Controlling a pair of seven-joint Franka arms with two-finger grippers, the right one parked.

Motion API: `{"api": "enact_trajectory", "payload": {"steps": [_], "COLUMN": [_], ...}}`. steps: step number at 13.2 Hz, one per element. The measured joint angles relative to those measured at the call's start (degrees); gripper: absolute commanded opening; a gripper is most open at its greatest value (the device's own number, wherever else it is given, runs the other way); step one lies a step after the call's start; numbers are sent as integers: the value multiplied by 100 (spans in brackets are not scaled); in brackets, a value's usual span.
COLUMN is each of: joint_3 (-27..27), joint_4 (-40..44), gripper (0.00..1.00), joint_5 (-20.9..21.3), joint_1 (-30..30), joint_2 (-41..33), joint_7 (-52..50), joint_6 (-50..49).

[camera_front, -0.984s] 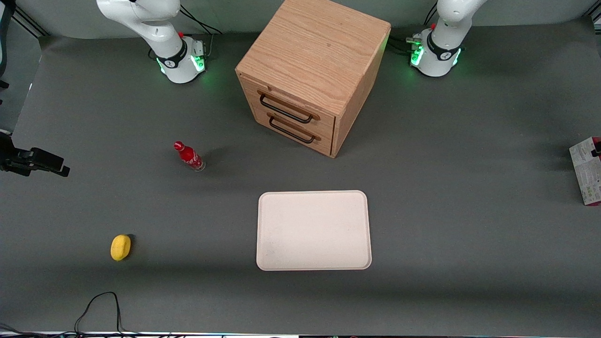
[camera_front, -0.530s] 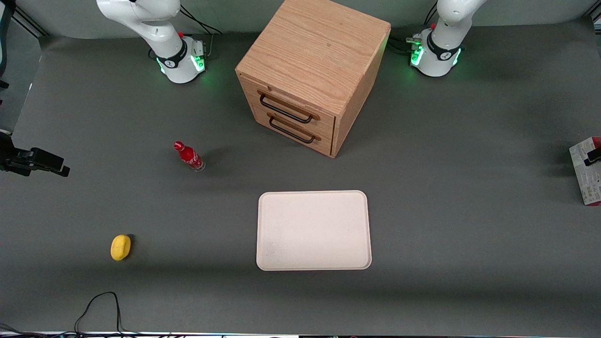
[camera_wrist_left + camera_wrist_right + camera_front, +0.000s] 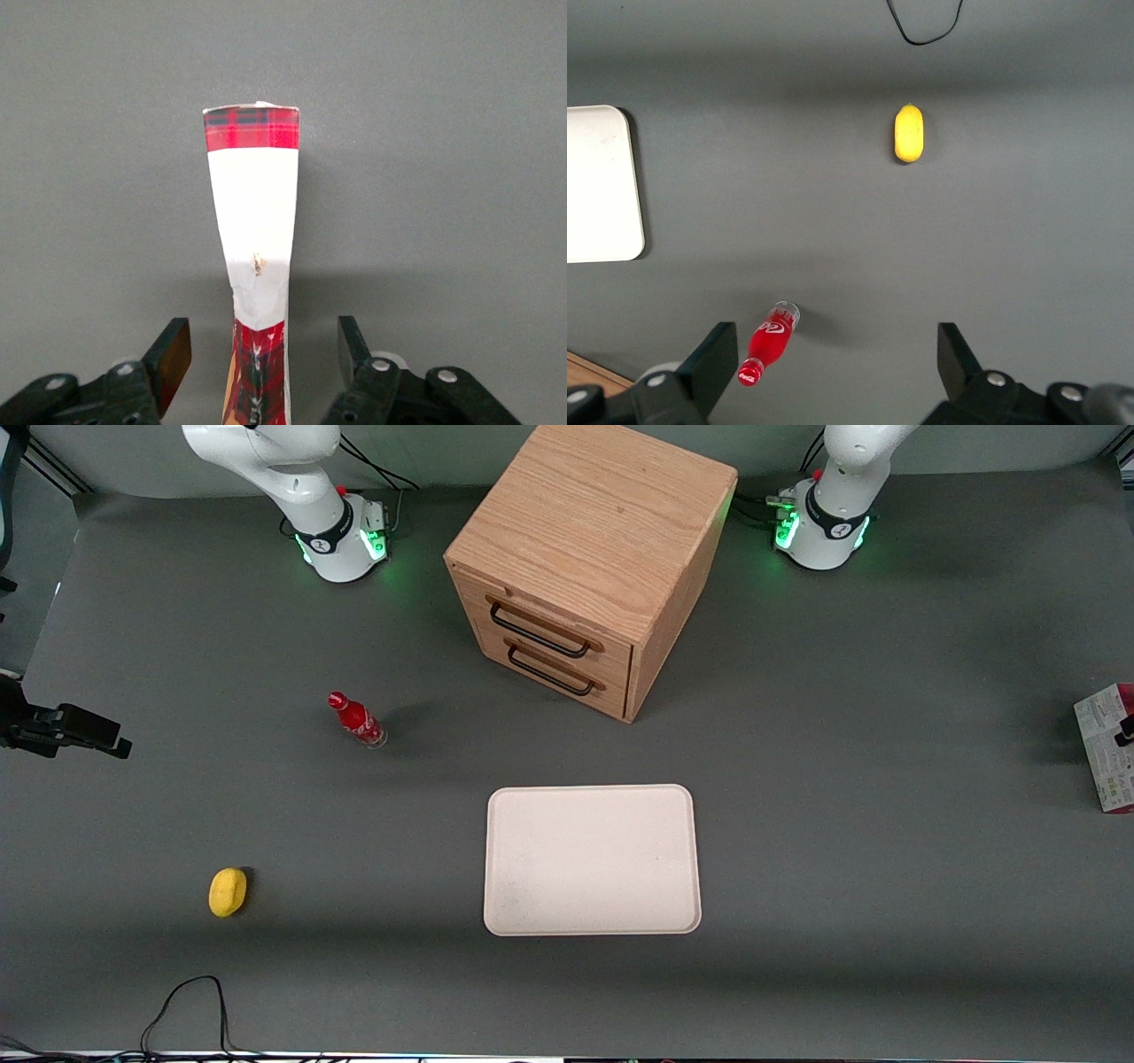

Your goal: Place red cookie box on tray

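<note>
1. Task status: not completed. The flat cream-white rectangular tray [image 3: 592,859] with its low rim lay bare in the middle of the grey table, nearer the front camera than the wooden two-drawer cabinet [image 3: 589,567].
2. The thin red cookie box [image 3: 1107,747] with a white printed face stood on edge at the working arm's end of the table, well apart from the tray and cut by the picture's border.
3. The left arm's gripper [image 3: 264,352] was at the box, one finger on each side of its narrow red tartan edge [image 3: 257,221].
4. The fingers [image 3: 173,354] were spread wider than the box, with a gap showing on both sides; neither touched it and nothing was gripped.
5. Judged outstanding: closing on the box, lifting it, carrying it to the tray, releasing.
</note>
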Motion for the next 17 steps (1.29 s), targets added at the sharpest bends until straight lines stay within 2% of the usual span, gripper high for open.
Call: {"api": "enact_trajectory", "payload": {"steps": [1, 3, 4, 12, 14, 17], "joint_3": [1, 1, 1, 6, 7, 16], "joint_4": [0, 2, 2, 175, 526, 1454], "gripper": [35, 8, 0, 0, 0, 0], "joint_5": [0, 0, 0, 0, 0, 72], "joint_1": [0, -2, -2, -3, -4, -4], "joint_2": [23, 73, 80, 73, 18, -252], "joint_7": [0, 0, 0, 1, 1, 1], "joint_6": [0, 2, 2, -55, -522, -1916]}}
